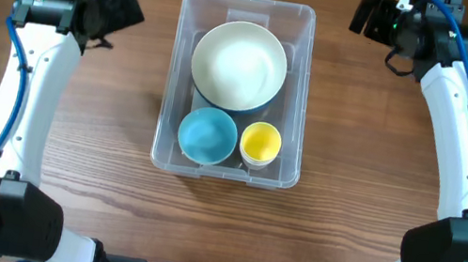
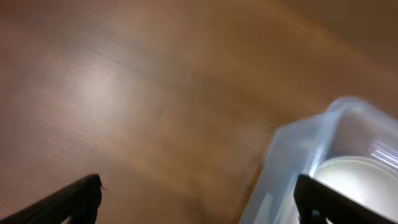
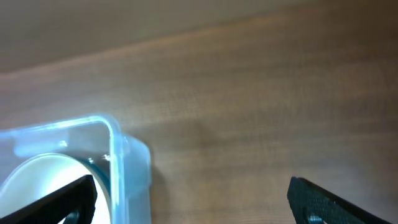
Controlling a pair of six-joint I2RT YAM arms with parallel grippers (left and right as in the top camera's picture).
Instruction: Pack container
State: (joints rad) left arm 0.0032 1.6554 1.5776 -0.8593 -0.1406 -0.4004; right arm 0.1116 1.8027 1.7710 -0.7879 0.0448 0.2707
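The container (image 1: 251, 2) sits at the middle of the tabletop (image 1: 348, 188), holding a white bowl (image 1: 239, 63), a blue bowl (image 1: 207, 134) and a yellow cup (image 1: 261, 141). The left hand (image 2: 199, 199) and right hand (image 3: 193, 199) hang wide open and empty near its far corners. A careless inward swing could clip its wall and shove it.

Robot lab: wood table (image 1: 344, 216) w/ 2 mounted arms (image 1: 24, 105)

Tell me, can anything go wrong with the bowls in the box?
Both arms' open jaws hang near the far corners of the container; a careless swing could knock it. The white bowl nearly fills the container's width, so anything added might jam or sit crooked. The yellow cup stands tight by the blue bowl; a jolt may tip it.
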